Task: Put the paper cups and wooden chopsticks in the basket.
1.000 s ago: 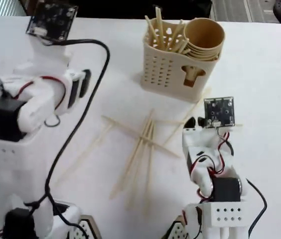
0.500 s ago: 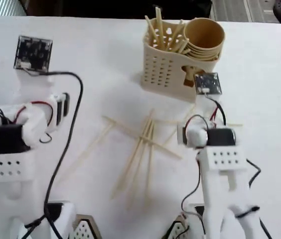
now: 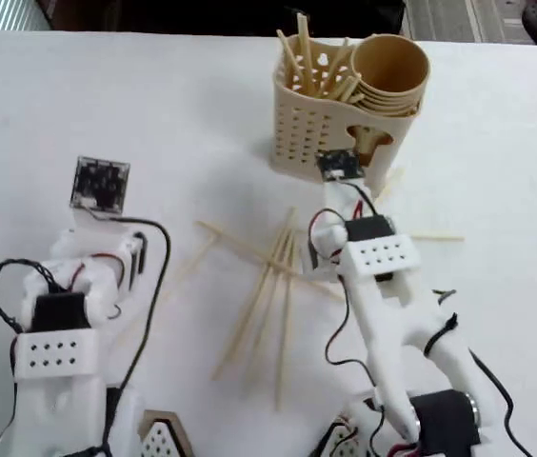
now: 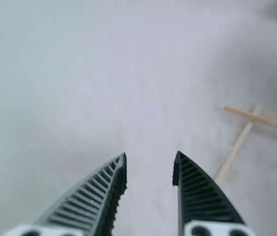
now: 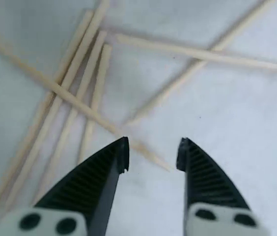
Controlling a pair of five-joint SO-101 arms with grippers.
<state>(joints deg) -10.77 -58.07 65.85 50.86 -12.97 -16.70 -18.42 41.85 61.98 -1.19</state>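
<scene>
Chopsticks (image 3: 267, 286) lie loose in a criss-cross pile on the table (image 3: 154, 114), near the basket (image 3: 311, 133). Right gripper (image 5: 153, 147) hangs low over that pile, fingers partway open & holding nothing. One top stick (image 5: 104, 122) lies across the others, & its end sits just by the gap in the fingers. Best bet, prob.: take that one first, since nothing pins it down. Gripper should drop straight down w/ the stick in the gap, one finger on each side, then squeeze. Grabbing right at the end could make it tip & swing, so a spot closer to the middle looks safer. Only one at a time, or two may slip. Left gripper (image 4: 150, 162) is over bare table, also partway open w/ nothing in it; two sticks (image 4: 234, 150) lie off to one side of it. Basket holds a stack of paper cups (image 3: 389, 67) at one end & a bunch of sticks (image 3: 314, 62) standing up beside them, so cups look done & sticks only partly.
</scene>
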